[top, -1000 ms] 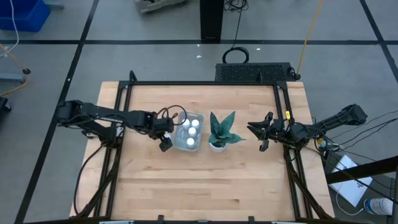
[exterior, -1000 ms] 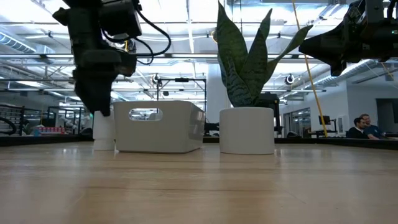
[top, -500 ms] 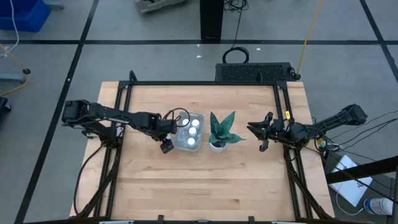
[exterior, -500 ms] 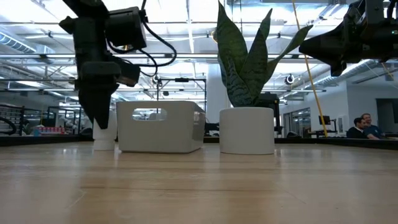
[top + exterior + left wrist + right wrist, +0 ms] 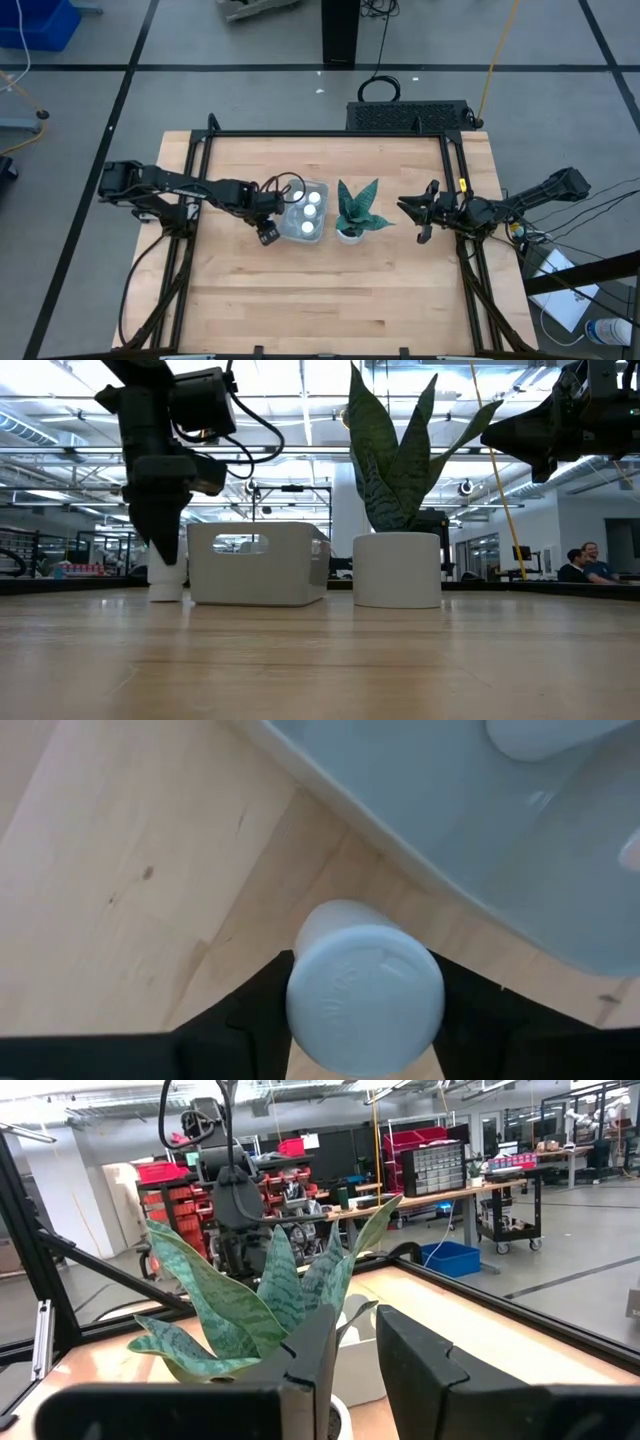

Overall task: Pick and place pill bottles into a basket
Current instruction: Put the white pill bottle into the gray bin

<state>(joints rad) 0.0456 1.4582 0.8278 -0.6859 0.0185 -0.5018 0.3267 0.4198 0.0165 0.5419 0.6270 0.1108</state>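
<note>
The left gripper stands over a pill bottle on the wooden surface, just outside the basket on its left side. Its two dark fingers flank the bottle's cap closely and already press on it. The cap carries faint embossed lettering too blurred to read. In the low view the bottle stands upright on the surface, right beside the basket wall. Four more pill bottles sit inside the basket, showing as round white caps from above. A potted plant stands just to the right of the basket. The right gripper waits near the surface's right edge, fingers held slightly apart, holding nothing.
</note>
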